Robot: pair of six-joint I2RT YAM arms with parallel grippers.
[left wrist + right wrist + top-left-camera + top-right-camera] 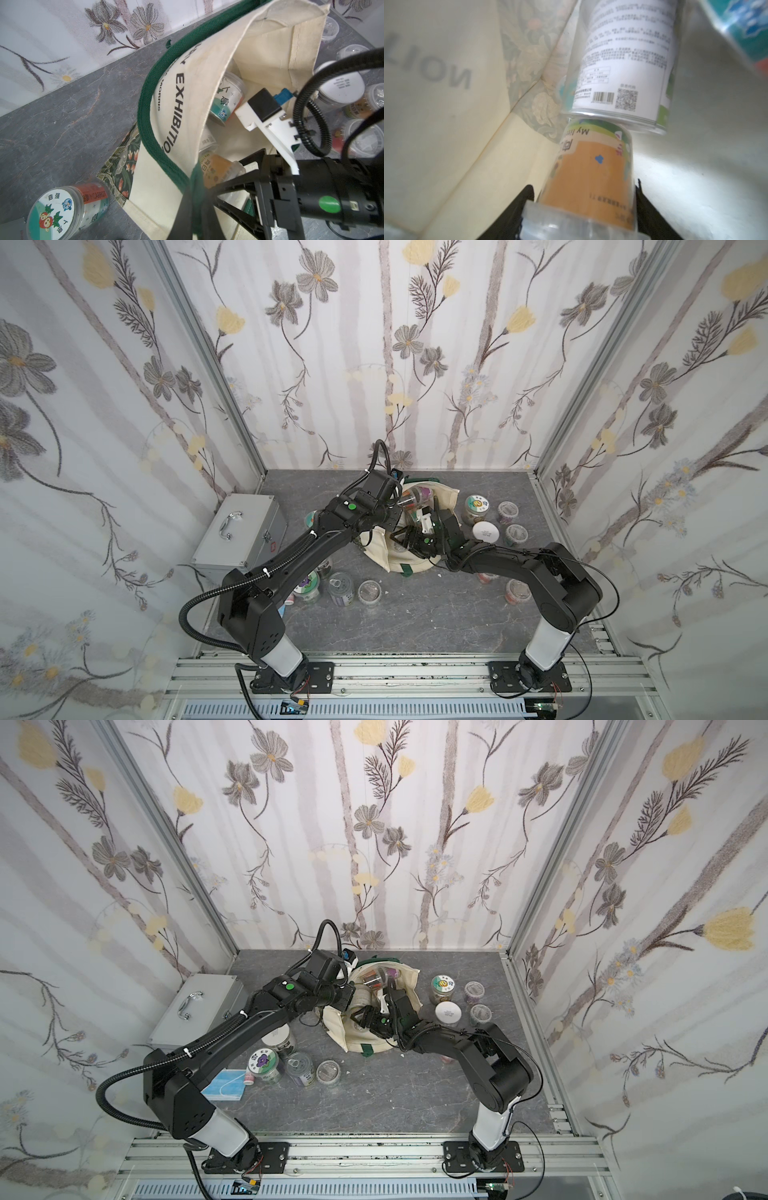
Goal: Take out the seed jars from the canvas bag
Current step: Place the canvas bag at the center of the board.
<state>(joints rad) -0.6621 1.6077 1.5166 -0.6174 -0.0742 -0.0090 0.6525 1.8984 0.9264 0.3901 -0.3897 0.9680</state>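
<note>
Seed jars (476, 506) stand scattered on the tabletop (415, 614) left and right of the canvas bag (446, 494), which sits far centre; more lie inside it. Right gripper (584, 199), inside the bag, clamps an orange-labelled jar (587, 166). Left gripper (194, 207), fully closed, pinches the bag's green handle (149, 104).

Matt, coarse-woven cream cloth on the canvas bag (207, 52), ribbed green webbing for its handles (145, 99), clear glossy plastic with a smooth printed paper label on the orange-labelled jar (591, 182), brushed silvery metal on the case (249, 539), matt grey marbled tabletop (415, 614).
</note>
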